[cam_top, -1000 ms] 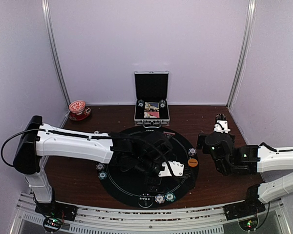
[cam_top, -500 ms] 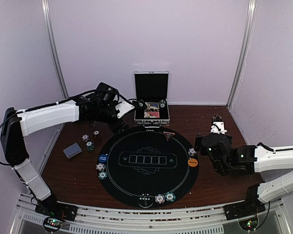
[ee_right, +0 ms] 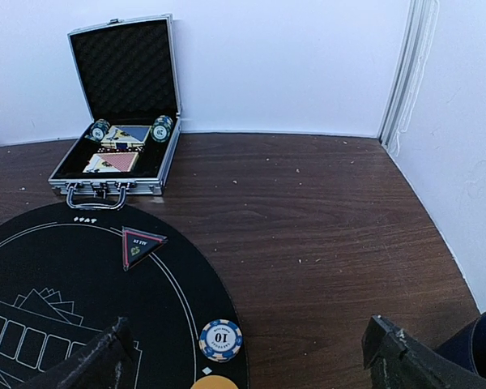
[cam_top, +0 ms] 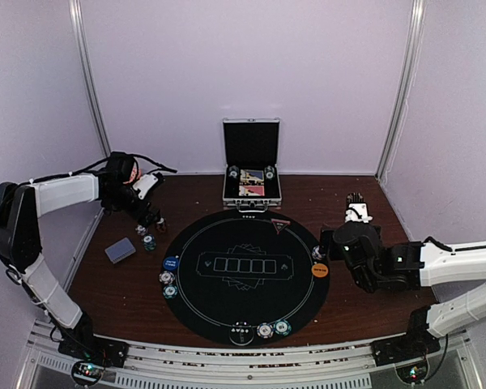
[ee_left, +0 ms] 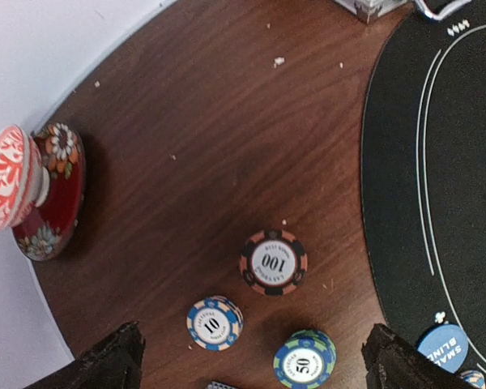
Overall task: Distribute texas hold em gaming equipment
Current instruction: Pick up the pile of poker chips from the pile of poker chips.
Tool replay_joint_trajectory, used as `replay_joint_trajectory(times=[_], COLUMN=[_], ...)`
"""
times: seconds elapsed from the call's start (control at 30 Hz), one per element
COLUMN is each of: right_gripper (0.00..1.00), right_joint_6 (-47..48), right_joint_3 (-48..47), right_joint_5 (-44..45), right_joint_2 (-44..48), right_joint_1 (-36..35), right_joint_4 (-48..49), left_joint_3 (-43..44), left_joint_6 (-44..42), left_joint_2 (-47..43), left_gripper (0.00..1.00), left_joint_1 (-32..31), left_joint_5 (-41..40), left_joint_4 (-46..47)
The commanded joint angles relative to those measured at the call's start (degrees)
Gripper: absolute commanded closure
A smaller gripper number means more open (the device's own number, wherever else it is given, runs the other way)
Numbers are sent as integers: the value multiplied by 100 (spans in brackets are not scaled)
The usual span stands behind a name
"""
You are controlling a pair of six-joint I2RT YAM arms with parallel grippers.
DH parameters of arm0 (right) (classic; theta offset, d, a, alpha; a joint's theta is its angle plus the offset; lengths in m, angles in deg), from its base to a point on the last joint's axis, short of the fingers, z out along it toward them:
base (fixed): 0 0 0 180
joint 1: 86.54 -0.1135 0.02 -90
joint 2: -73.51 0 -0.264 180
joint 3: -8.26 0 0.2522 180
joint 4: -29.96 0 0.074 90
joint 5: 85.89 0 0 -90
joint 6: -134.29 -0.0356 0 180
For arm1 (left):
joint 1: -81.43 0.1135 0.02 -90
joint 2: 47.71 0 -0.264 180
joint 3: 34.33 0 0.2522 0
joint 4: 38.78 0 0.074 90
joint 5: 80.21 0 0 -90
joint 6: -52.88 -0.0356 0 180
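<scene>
Left jaws: wide open, holding nothing. You see both fingertips (ee_left: 105, 365) at the bottom corners of the left wrist view, well apart. The left arm (cam_top: 65, 190) is stretched to the upper left of the top view, over the bench (ee_left: 227, 121) left of the mat (cam_top: 247, 279).

Below it, three chips sit on bare wood, none touching:
- the 100 chip (ee_left: 273, 262) is mid-frame
- the blue 10 chip (ee_left: 214, 322) is lower left of it
- the 50 chip (ee_left: 304, 359) is at the bottom edge

The blue button (ee_left: 443, 347) sits on the mat, lower right corner of that view. A red cup on its saucer (ee_left: 28, 190) is at the far left by the wall. The deck (cam_top: 120, 250) lies on the bench left of the mat, near those chips.

Right jaws: also wide open and empty, with fingers (ee_right: 97, 365) at the bottom corners of the right wrist view. The right arm (cam_top: 454, 263) is at the right of the top view, beside the mat's right edge.

In the right wrist view:
- the open case (ee_right: 121, 105) is upper left, with chips and cards inside
- the triangle marker (ee_right: 140, 243) is on the mat below the case
- a second 10 chip (ee_right: 220, 340) is at the mat's edge
- the orange button (ee_right: 219, 382) is just below it, cut off by the frame
- the mug (ee_right: 478, 344) is in the lower right corner

More chips (cam_top: 264, 330) sit on the mat's near edge, bottom centre of the top view.
</scene>
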Motion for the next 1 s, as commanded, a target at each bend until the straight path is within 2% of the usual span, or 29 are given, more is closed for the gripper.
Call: replay_joint_trajectory(times=[0.0, 0.47, 0.97], right_gripper=[0, 0, 0], right_joint_6=[30, 51, 60], right_joint_3=[-24, -19, -19], right_joint_5=[-102, -123, -124], right_joint_2=[72, 143, 162], right_joint_1=[13, 2, -29], right_joint_4=[68, 71, 85], left_joint_3=[-349, -1012, -1186], left_joint_6=[53, -277, -424], left_joint_2=[-192, -115, 374], left_gripper=[2, 3, 15], left_joint_1=[279, 368, 474], left_joint_5=[365, 668, 920], left_joint_4=[404, 469, 594])
